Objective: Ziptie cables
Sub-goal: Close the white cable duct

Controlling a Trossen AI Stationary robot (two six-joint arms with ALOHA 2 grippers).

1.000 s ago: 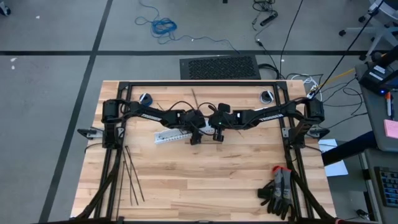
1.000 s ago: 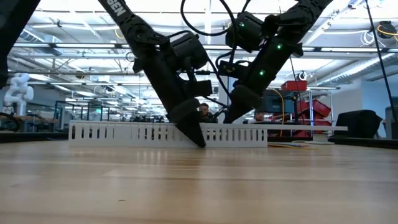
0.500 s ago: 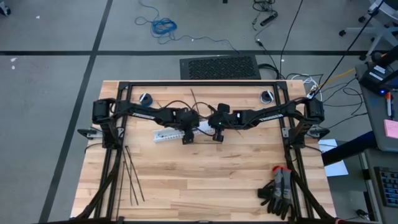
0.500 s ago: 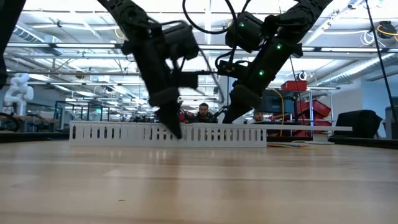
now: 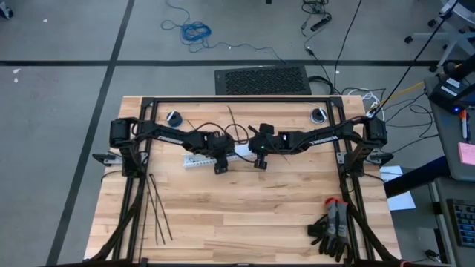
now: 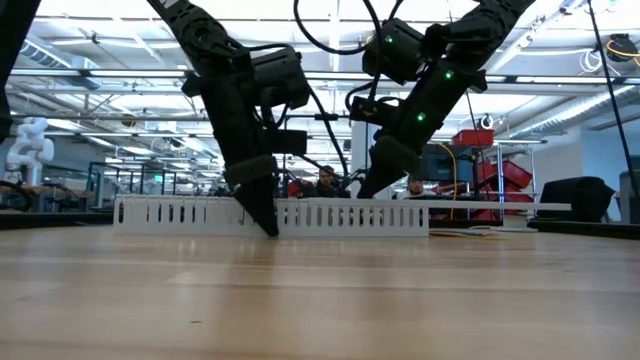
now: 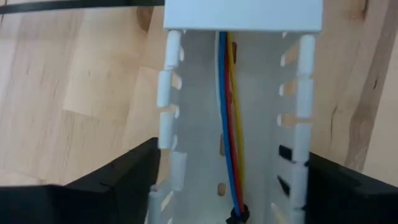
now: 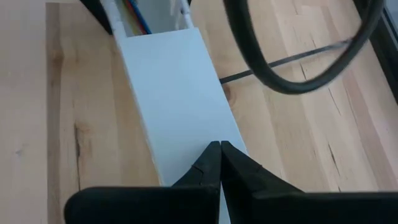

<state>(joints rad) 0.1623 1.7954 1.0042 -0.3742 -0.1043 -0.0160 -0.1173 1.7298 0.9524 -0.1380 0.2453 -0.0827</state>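
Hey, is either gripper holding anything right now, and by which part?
Nothing is held. The left gripper straddles the white duct, open; the right gripper is shut on top of it.

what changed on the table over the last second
The left hand slid along the long white slotted plastic duct toward the left side of the table, its fingers straddling the duct walls over the coloured wires lying inside. The right hand stayed shut on the duct's lid; the thin black zipties did not move.
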